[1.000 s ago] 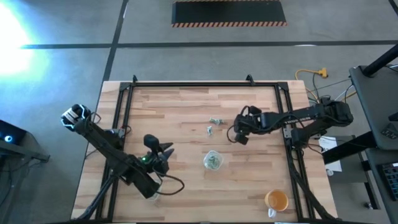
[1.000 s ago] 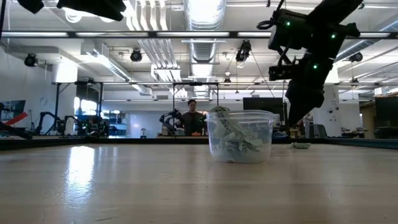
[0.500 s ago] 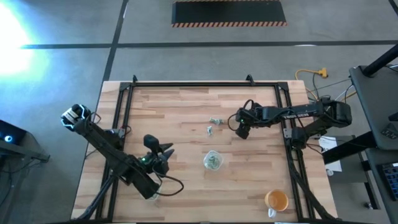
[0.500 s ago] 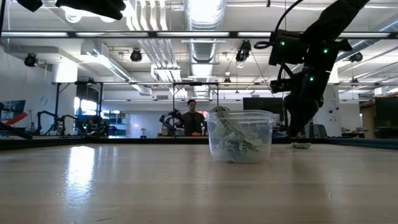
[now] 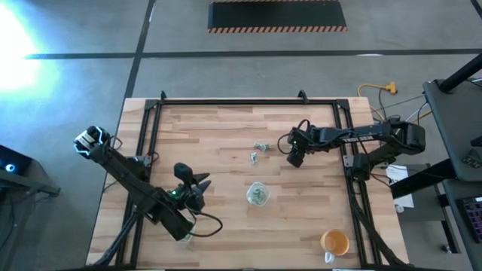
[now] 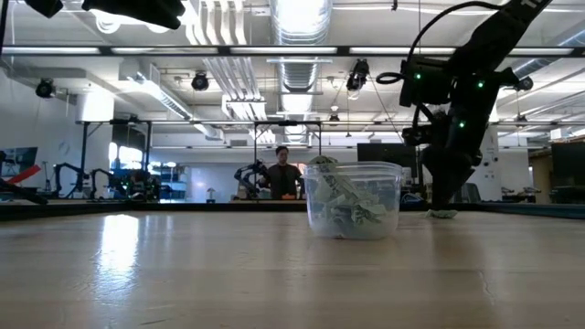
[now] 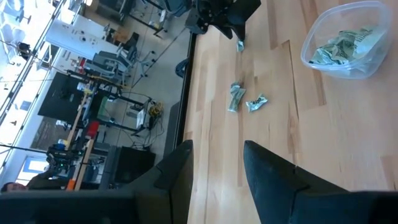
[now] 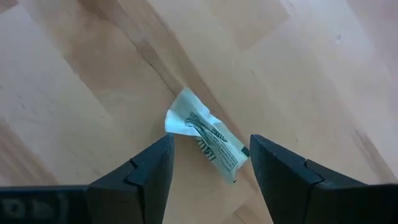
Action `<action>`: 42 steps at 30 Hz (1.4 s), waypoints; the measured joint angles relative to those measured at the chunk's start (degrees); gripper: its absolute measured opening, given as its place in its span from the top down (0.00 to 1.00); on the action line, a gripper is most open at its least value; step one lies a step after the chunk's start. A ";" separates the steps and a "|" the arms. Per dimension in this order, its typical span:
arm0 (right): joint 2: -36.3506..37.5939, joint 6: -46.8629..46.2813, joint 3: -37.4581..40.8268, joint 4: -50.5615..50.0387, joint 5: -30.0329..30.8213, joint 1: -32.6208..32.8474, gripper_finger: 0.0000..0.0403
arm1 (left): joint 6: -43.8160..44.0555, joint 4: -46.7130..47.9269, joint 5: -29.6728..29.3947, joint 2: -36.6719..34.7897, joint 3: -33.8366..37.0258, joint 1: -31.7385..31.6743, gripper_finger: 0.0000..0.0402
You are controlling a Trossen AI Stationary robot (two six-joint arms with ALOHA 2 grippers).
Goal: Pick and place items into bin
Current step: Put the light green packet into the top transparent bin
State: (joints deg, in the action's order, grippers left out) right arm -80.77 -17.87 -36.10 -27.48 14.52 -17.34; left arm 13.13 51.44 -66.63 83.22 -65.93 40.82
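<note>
Right end effector [image 8: 208,165] is lowered to the desk [image 5: 226,226], fingers spread, straddling one crumpled green-and-white wrapper [image 8: 205,135] without gripping it. Two more wrappers [image 5: 257,151] lie at its 9 o'clock in the high view. Clear bin [image 5: 257,194], holding several wrappers, stands at its 7 o'clock. Left end effector [image 5: 202,183] waits, fingers spread, at the bin's 9 o'clock.

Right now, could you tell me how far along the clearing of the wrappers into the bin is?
Partly done. The clear bin already holds several crumpled wrappers. In hand: the right end effector is open and low over one wrapper on the table, fingers on either side, not yet gripping. Left: that piece plus two more loose wrappers nearby. The left end effector waits open near the table's front left.
</note>
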 joint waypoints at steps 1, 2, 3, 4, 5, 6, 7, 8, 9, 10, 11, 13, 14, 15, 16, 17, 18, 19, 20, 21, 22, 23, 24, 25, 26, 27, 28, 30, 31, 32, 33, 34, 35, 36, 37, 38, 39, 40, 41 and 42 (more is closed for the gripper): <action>0.00 0.00 0.02 0.02 0.00 0.00 0.50 | 0.02 0.00 0.00 0.00 0.00 0.00 0.69; 0.00 -0.07 0.02 0.06 0.00 0.02 0.50 | 0.02 0.00 0.00 0.00 0.01 0.00 0.69; 0.00 -0.10 0.02 0.06 0.00 0.02 0.50 | 0.02 0.00 0.00 0.00 0.00 0.00 0.69; 0.00 -0.11 0.02 0.18 0.00 0.01 0.50 | 0.02 0.00 0.00 0.00 0.02 0.00 0.69; -0.03 -0.12 0.02 0.43 0.00 0.01 0.50 | 0.02 -0.01 0.00 0.00 0.02 0.00 0.69; -0.24 -0.11 0.02 0.87 0.00 0.02 0.50 | 0.03 -0.02 0.00 0.00 0.02 0.00 0.69; -0.50 -0.12 0.02 1.38 0.00 0.01 0.50 | 0.04 -0.02 0.00 0.00 0.02 0.00 0.69; -0.96 -0.11 0.02 1.83 -0.02 -0.10 0.50 | 0.04 -0.02 0.00 0.00 0.02 0.00 0.69; -1.56 -0.10 0.02 2.37 -0.20 -0.27 0.50 | 0.04 -0.02 0.00 0.00 0.02 0.00 0.69; -2.20 -0.04 0.02 2.90 -0.81 -0.64 0.50 | 0.04 -0.05 0.00 0.00 0.02 0.00 0.69; -2.95 0.29 0.02 3.10 -1.37 -1.08 0.50 | 0.07 -0.05 0.00 0.00 0.02 0.00 0.69; -4.32 0.78 -0.30 2.99 -1.71 -1.88 0.50 | 0.07 -0.04 0.00 0.00 0.07 0.00 0.69; -4.88 0.75 -0.42 3.01 -1.90 -2.39 0.50 | 0.09 -0.05 0.00 0.00 0.07 0.00 0.69; -5.32 0.89 -0.48 3.01 -2.09 -2.80 0.50 | 0.09 -0.05 0.00 0.00 0.07 0.00 0.69; -5.57 0.90 -0.46 2.97 -2.36 -3.11 0.50 | 0.09 -0.05 0.00 0.00 0.07 0.00 0.69; -5.67 0.85 -0.48 2.87 -2.70 -3.34 0.50 | 0.09 -0.09 0.00 0.00 0.09 0.00 0.69; -5.70 0.82 -0.48 2.71 -2.95 -3.53 0.50 | 0.11 -0.12 0.00 0.00 0.14 0.00 0.69; -5.65 0.82 -0.48 2.65 -3.21 -3.60 0.50 | 0.11 -0.11 0.00 0.00 0.24 0.00 0.69; -5.59 0.72 -0.47 2.65 -3.51 -3.63 0.51 | 0.09 -0.14 0.00 0.00 0.33 0.00 0.69; -5.48 0.61 -0.43 2.67 -3.66 -3.63 0.51 | 0.07 -0.16 0.00 0.00 0.46 0.00 0.69; -5.42 0.31 -0.42 2.67 -3.70 -3.63 0.53 | 0.07 -0.16 0.00 0.00 0.62 0.00 0.69; -5.39 0.31 -0.42 2.66 -3.94 -3.63 0.54 | 0.07 -0.08 0.00 0.00 0.76 0.00 0.69; -5.32 0.28 -0.42 2.66 -4.39 -3.63 0.57 | 0.06 -0.07 0.00 0.00 0.86 0.00 0.69; -5.33 0.28 -0.39 2.69 -4.69 -3.67 0.59 | 0.06 -0.06 0.00 0.00 0.94 0.00 0.69; -5.33 0.30 -0.39 2.73 -4.80 -3.66 0.62 | 0.05 -0.09 0.00 0.00 1.05 0.00 0.69; -5.33 0.33 -0.37 2.73 -4.87 -3.65 0.66 | 0.04 -0.07 0.00 0.00 1.20 0.00 0.69; -5.34 0.46 -0.37 2.74 -5.02 -3.63 0.69 | 0.04 -0.08 0.00 0.00 1.35 0.00 0.69; -5.24 1.33 -0.37 2.82 -5.45 -3.63 0.76 | 0.02 -0.05 0.00 0.00 1.67 0.00 0.69; -5.14 1.81 -0.37 2.87 -5.77 -3.63 0.80 | 0.02 -0.02 0.00 0.00 1.78 0.00 0.69; -5.04 2.26 -0.37 2.99 -6.28 -3.63 0.83 | 0.00 0.00 0.00 0.00 1.84 0.00 0.69; -4.83 2.63 -0.35 3.08 -6.69 -3.63 0.86 | 0.00 0.00 0.00 0.00 1.86 0.00 0.69; -4.59 3.10 -0.28 3.07 -6.59 -3.63 0.89 | 0.00 -0.02 0.00 0.00 1.86 0.00 0.69; -4.41 3.59 -0.24 2.92 -6.44 -3.65 0.91 | 0.00 -0.02 0.00 0.00 1.86 0.00 0.69; -4.18 4.16 -0.21 2.83 -6.32 -3.65 0.93 | 0.00 -0.02 0.00 0.00 1.86 0.00 0.69; -4.00 4.59 -0.15 2.75 -6.10 -3.63 0.95 | -0.02 -0.02 0.00 0.00 1.86 0.00 0.69; -3.80 4.92 -0.12 2.64 -5.80 -3.61 0.96 | -0.01 -0.02 0.00 0.00 1.86 0.00 0.69; -3.57 5.26 -0.07 2.56 -5.61 -3.60 0.97 | -0.02 -0.02 0.00 0.00 1.86 0.00 0.69; -3.38 5.74 -0.04 2.46 -5.45 -3.50 0.97 | -0.02 -0.02 0.00 0.00 1.86 0.00 0.69; -3.18 6.06 0.00 2.48 -5.34 -3.35 0.98 | -0.02 -0.02 0.00 0.00 1.86 0.00 0.69; -2.93 6.32 0.00 2.80 -5.35 -3.12 0.98 | -0.02 -0.02 0.00 0.00 1.86 0.00 0.69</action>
State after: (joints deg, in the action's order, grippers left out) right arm -83.70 -11.55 -36.10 -24.68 9.17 -20.47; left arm 13.10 51.42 -66.63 83.22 -64.07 40.82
